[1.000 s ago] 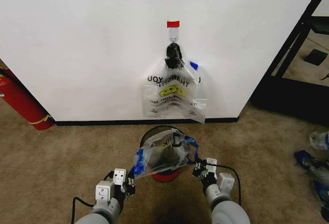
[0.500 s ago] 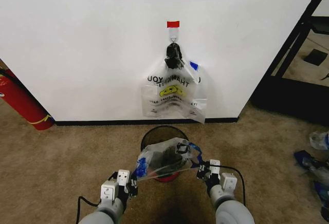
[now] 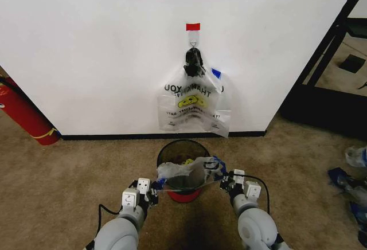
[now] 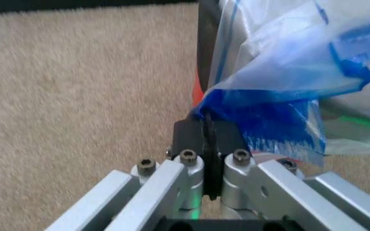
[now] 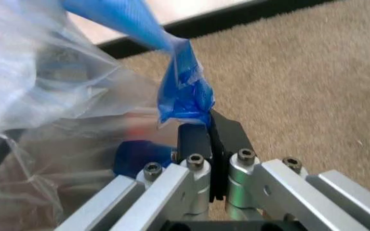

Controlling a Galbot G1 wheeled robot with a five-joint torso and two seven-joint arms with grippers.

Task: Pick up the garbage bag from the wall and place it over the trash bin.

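The garbage bag point(image 3: 188, 174), thin clear plastic with blue handle trim, hangs stretched between my two grippers over the near rim of the trash bin point(image 3: 179, 153), a black wire-mesh basket with a red base. My left gripper point(image 3: 153, 187) is shut on the bag's left blue handle point(image 4: 271, 113). My right gripper point(image 3: 225, 179) is shut on the right blue handle point(image 5: 183, 98). The white wall point(image 3: 103, 49) with its black baseboard stands just behind the bin.
More matching bags point(image 3: 194, 105) hang bunched under a black knot from a hook below a red tape strip point(image 3: 193, 27). A red fire extinguisher point(image 3: 24, 112) leans at the left. A dark doorway frame point(image 3: 327, 61) and loose bags point(image 3: 352, 175) lie at the right. Beige carpet surrounds the bin.
Both grippers have moved forward away from me and lowered slightly, bringing the bag farther out over the bin's mouth. The bag looks smaller and flatter.
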